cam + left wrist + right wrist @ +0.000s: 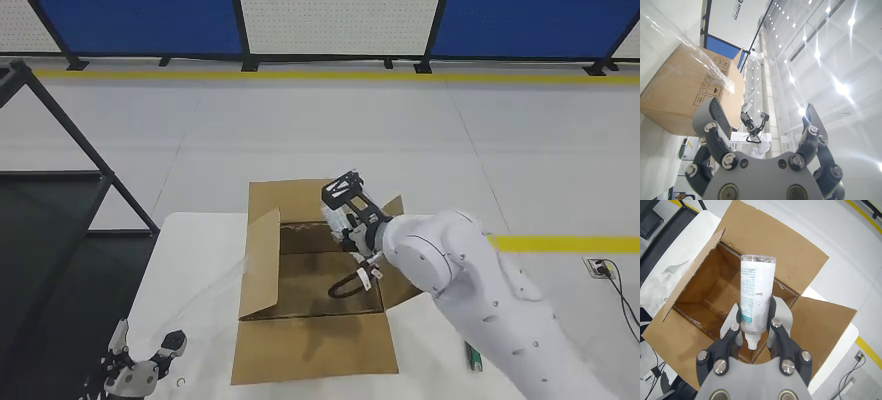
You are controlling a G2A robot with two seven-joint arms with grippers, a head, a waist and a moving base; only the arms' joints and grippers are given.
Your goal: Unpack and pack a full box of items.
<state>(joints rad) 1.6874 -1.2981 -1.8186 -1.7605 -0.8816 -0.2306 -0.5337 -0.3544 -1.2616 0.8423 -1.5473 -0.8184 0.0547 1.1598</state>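
The white right arm (pixel 470 290) bears a black cable (pixel 345 289); its tool (pixel 755 306) has black linkages (pixel 785 340) and silver screws (pixel 788 366).

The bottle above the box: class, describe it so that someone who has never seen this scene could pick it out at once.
Find the open cardboard box on the white table. Above its opening, the right end effector is shut on a clear bottle, nozzle toward the wrist. Its white label with teal print sets it apart from the plain brown cardboard around it.
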